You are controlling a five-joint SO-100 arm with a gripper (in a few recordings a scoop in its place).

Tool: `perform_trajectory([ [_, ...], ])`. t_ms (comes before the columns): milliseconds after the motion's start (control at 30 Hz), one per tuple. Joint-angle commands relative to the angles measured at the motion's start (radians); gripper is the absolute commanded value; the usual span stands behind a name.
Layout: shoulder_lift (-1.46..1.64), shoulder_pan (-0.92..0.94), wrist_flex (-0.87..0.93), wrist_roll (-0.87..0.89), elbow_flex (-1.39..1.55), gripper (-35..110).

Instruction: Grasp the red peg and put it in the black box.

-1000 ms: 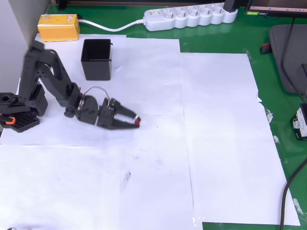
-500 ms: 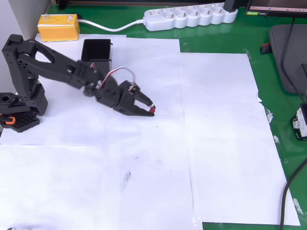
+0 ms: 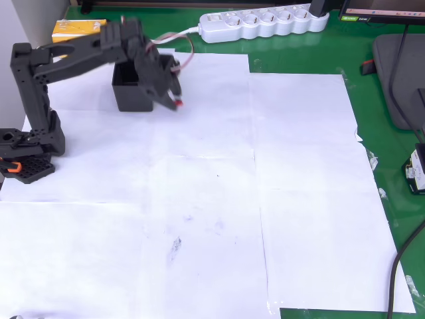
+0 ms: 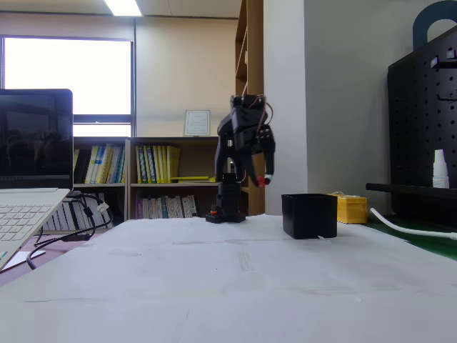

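Since half a second ago the arm has swung up and back toward the upper left of the overhead frame; the gripper (image 3: 174,100), then low over the paper near centre-left, now sits raised beside the black box (image 3: 130,93).

Red peg (image 3: 179,103) pinched at the tips of the fingers (image 3: 171,97), which are closed on it. Overhead view: peg lies just right of the box's right wall, over white paper, not over the opening. Fixed view: gripper (image 4: 264,179) points downward, peg (image 4: 262,182) hangs well above the surface (image 4: 214,286), to the left of the box (image 4: 308,215) and higher than its rim.

Peg too small to read a long axis; shows as a red dot at the lowest point of the fingers.

Box upright, open top up, on the paper sheets. Yellow box (image 3: 81,36) in upper left, white power strip (image 3: 262,23) along top edge. Arm base (image 3: 26,156) at left edge, with orange part.
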Motion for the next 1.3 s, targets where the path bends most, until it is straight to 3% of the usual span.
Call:
perform_trajectory([
  [0,0.015,-0.129,0.107,0.066,0.117,0],
  [267,0.072,-0.334,0.172,0.212,0.212,0],
  [633,0.183,-0.449,0.183,0.285,0.244,0],
  [767,0.183,-0.466,0.178,0.290,0.198,8],
  [933,0.169,-0.448,0.163,0.291,0.166,29],
  [1267,0.075,-0.410,0.135,0.262,0.074,31],
])
